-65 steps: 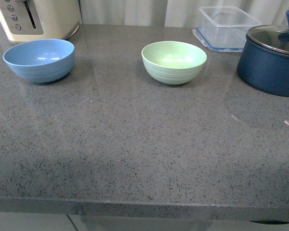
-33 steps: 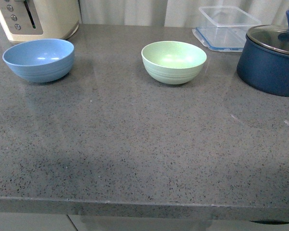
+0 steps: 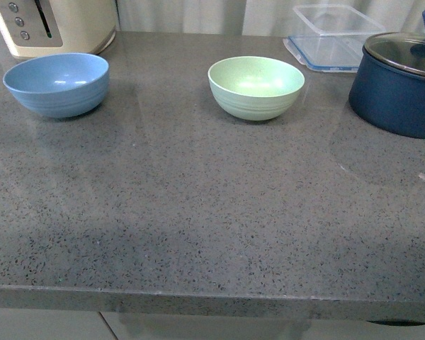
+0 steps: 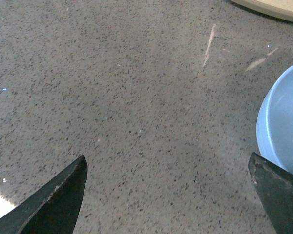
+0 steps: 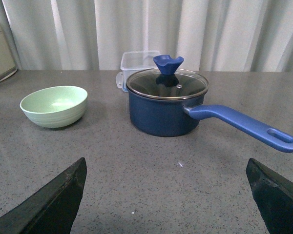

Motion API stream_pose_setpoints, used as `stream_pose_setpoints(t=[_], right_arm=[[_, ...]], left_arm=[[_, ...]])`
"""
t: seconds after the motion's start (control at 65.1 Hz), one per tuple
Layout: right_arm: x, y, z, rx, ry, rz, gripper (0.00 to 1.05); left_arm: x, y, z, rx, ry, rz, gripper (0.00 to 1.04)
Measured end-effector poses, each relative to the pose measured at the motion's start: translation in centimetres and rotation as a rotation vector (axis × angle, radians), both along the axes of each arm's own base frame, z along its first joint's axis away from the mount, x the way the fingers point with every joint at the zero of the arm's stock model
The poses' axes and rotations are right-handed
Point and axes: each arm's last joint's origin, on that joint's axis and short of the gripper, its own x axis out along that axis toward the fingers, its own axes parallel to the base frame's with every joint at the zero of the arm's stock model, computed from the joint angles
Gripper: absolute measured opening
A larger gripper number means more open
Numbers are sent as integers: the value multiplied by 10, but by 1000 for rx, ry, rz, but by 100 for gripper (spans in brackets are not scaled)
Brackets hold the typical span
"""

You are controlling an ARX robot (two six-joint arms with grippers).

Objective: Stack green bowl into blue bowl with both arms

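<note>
The pale green bowl [image 3: 256, 86] stands upright and empty near the middle back of the grey counter; the right wrist view shows the green bowl [image 5: 53, 106] too. The light blue bowl [image 3: 57, 83] stands upright and empty at the back left, and part of the blue bowl's rim [image 4: 281, 129] shows in the left wrist view. My left gripper [image 4: 168, 170] is open over bare counter, one fingertip [image 4: 276, 187] close beside the blue bowl. My right gripper [image 5: 166, 170] is open above bare counter, well short of the green bowl. Neither arm shows in the front view.
A dark navy pot [image 3: 400, 81] with a glass lid stands at the back right, its long blue handle [image 5: 244, 126] reaching out sideways. A clear plastic container [image 3: 333, 35] sits behind it. A cream toaster [image 3: 53, 25] stands behind the blue bowl. The counter's front edge [image 3: 212, 301] runs along the bottom.
The whole scene has shifted slightly upward in the front view; both bowls keep their places on the counter.
</note>
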Motion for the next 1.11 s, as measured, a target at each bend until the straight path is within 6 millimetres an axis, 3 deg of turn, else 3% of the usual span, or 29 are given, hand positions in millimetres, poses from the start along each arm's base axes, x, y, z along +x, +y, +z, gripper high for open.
stream_pose_setpoints(t=[0.246, 0.492, 1.106], right_arm=[[0, 0, 0, 0, 0, 0, 95], [0, 0, 0, 0, 0, -1, 95], [0, 0, 0, 0, 0, -1, 95]], left_arm=[[31, -4, -1, -26, -21, -26, 98], [55, -23, -14, -51, 4, -79, 98], [80, -22, -43, -66, 46, -63, 98]])
